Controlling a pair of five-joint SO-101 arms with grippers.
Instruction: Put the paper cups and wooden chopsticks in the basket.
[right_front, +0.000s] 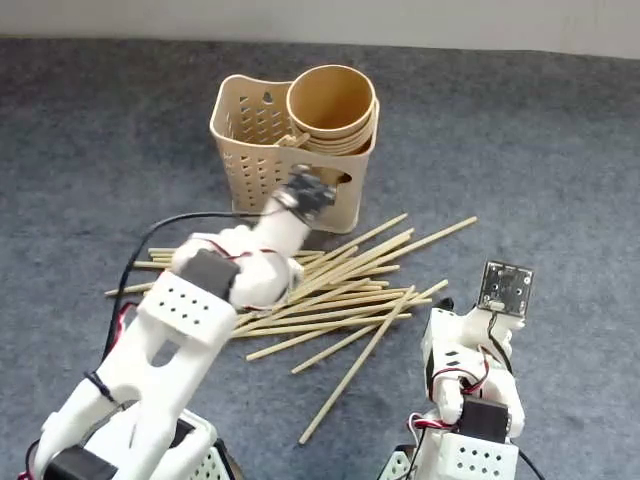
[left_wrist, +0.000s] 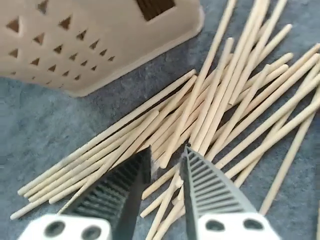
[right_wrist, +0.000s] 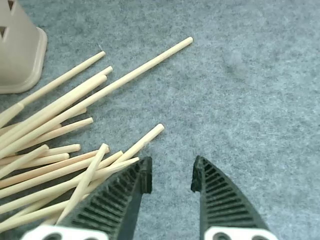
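A beige perforated basket (right_front: 262, 140) stands at the back of the grey carpet, with stacked paper cups (right_front: 332, 100) inside its right half. Several wooden chopsticks (right_front: 340, 290) lie fanned out in front of it. My left gripper (left_wrist: 165, 157) hangs open just over the pile of chopsticks (left_wrist: 225, 100), near the basket's base (left_wrist: 90, 45); nothing is held between its fingers. My right gripper (right_wrist: 170, 175) is open above bare carpet, beside the ends of the nearest chopsticks (right_wrist: 90, 170). A corner of the basket (right_wrist: 17, 55) lies farther off.
The left arm (right_front: 200, 300) stretches across the left part of the pile toward the basket's front. The right arm (right_front: 470, 370) stands at the lower right. One stray chopstick (right_front: 355, 375) lies slanted between the arms. Bare carpet spreads right of the pile.
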